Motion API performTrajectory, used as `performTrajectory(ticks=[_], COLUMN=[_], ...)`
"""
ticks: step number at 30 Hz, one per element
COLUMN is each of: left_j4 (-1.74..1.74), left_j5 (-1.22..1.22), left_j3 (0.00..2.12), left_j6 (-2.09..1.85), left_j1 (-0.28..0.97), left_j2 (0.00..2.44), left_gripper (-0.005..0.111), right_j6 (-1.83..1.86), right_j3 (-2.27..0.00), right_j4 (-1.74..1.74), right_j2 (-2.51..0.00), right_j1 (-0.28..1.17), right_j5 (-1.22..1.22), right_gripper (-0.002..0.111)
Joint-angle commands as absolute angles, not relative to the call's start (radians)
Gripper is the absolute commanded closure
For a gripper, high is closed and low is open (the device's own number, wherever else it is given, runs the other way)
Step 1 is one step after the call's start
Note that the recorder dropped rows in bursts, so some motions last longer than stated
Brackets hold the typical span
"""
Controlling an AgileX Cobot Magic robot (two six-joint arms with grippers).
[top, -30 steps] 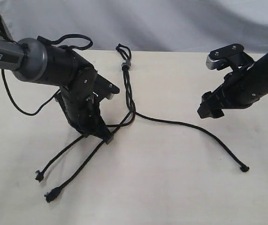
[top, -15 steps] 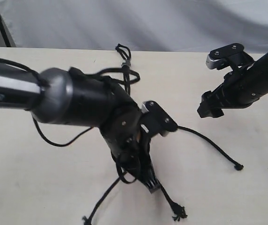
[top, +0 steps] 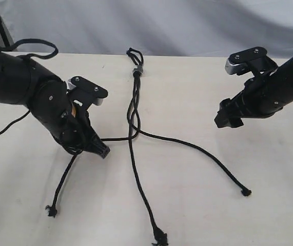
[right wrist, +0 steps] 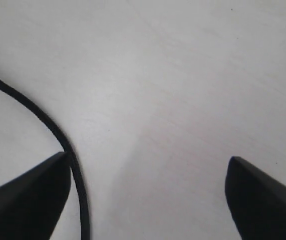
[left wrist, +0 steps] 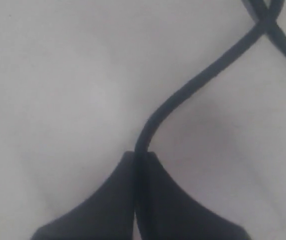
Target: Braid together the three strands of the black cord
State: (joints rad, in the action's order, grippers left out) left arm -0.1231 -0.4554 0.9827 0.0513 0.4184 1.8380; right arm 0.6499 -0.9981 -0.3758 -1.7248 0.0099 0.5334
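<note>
Now the left gripper (top: 102, 151) is pinched on one strand of the black cord (top: 134, 84), while the right gripper (top: 223, 119) hangs open and empty.

Nearest, at six o'clock on the table (top: 197, 225), the middle strand (top: 141, 195) ends in a frayed tip; the left strand (top: 60, 185) ends at about seven o'clock and the right strand (top: 200, 148) at about five. Further in, at nine o'clock, the left gripper's fingers are closed tight on the left strand, which runs from them toward three o'clock to where the three strands cross at the table's middle. At about two o'clock the right gripper's fingers are spread wide with nothing between them; the right strand lies on the table well below the fingers, not touching them. Farthest, at twelve o'clock, the strands join at a knot (top: 136, 73) with a small loop (top: 133, 53).
</note>
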Motion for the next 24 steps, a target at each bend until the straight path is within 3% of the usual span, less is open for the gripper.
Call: performTrajectory(ticks=[1,6,8,10,11,13,15,19,21,22,23,24], left_j4=[-0.121,-0.121,-0.121,-0.126,-0.126,-0.127,-0.198,-0.321,-0.286,-0.279,-0.276,-0.274], left_j5=[-0.349,-0.347,-0.348,-0.348,-0.348,-0.355,-0.425,-0.545,-0.555,-0.529,-0.499,-0.429], left_j3=[0.922,0.914,0.914,0.914,0.914,0.917,0.945,0.985,0.976,0.951,0.934,0.91], left_j6=[0.06,0.13,0.13,0.13,0.13,0.128,0.128,0.253,0.239,0.225,0.225,0.22], left_j1=[0.418,0.418,0.418,0.418,0.418,0.418,0.417,0.31,0.269,0.268,0.268,0.272], left_j2=[1.829,1.831,1.831,1.831,1.831,1.826,1.8,1.675,1.629,1.611,1.606,1.602], left_gripper=[0.105,0.105,0.097,0.077,0.061,0.043,0.039,0.045,0.071,0.093,0.106,0.106], right_j6=[0.659,0.667,0.678,0.734,0.745,0.739,0.726,0.63,0.569,0.531,0.502,0.457], right_j3=[-0.993,-0.993,-0.993,-0.993,-1.005,-1.03,-1.045,-1.046,-1.046,-1.046,-1.046,-1.046], right_j4=[-0.413,-0.422,-0.422,-0.44,-0.447,-0.456,-0.456,-0.456,-0.44,-0.44,-0.44,-0.427], right_j2=[-1.715,-1.715,-1.715,-1.715,-1.715,-1.715,-1.715,-1.736,-1.778,-1.816,-1.836,-1.87], right_j1=[0.004,0.005,0.019,0.081,0.133,0.232,0.343,0.511,0.577,0.619,0.638,0.675], right_j5=[0.529,0.585,0.609,0.63,0.649,0.672,0.676,0.661,0.652,0.636,0.635,0.635], right_gripper=[0.029,0.029,0.029,0.029,0.029,0.029,0.029,0.029,0.029,0.029,0.029,0.029])
